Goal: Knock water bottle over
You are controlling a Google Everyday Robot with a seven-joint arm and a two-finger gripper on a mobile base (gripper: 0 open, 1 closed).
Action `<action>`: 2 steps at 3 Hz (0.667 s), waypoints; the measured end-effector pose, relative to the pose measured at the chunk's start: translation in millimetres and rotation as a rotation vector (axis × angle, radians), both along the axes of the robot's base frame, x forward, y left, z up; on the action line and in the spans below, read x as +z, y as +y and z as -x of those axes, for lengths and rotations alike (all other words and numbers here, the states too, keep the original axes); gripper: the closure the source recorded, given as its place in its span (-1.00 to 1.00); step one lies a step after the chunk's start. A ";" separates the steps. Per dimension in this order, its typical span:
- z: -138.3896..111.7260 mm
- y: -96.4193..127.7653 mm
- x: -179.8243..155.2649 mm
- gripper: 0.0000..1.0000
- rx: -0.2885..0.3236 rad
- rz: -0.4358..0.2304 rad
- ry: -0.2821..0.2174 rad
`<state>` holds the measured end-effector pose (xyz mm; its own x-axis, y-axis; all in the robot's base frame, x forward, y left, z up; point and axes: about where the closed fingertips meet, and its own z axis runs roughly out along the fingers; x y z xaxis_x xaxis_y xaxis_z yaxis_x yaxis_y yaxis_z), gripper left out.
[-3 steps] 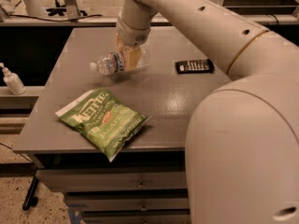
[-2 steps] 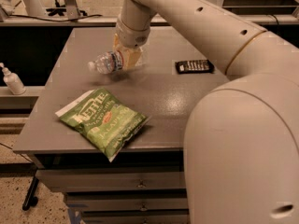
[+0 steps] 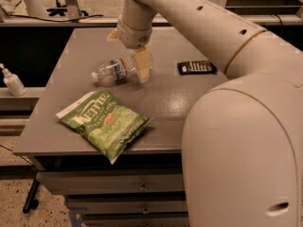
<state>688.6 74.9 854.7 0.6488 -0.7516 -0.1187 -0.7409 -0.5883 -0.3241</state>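
The water bottle (image 3: 115,71) is clear and ribbed with a blue-and-red label. It lies on its side on the grey table (image 3: 189,98), white cap pointing left. My gripper (image 3: 128,55) hangs just above the bottle's base end, at the right of the bottle. One tan finger (image 3: 143,65) reaches down and touches the bottle's base. The other finger (image 3: 112,34) sits behind and to the left, apart from the bottle. The fingers are spread and hold nothing.
A green chip bag (image 3: 104,122) lies near the table's front left edge. A black snack bar lies right of the gripper. A white pump bottle (image 3: 12,81) stands on a lower shelf at the far left. My arm's bulky body (image 3: 246,145) fills the right foreground.
The bottle has settled flatter on the table and shifted slightly toward the front. The gripper has opened and let go of it.
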 end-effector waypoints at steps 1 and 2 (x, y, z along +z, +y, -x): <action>0.3 -1.3 0.3 -1.00 0.004 0.005 0.000; -2.3 -7.9 6.5 -1.00 -0.023 -0.040 0.028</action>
<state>690.9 67.0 861.3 0.6277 -0.7603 -0.1670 -0.7630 -0.5584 -0.3256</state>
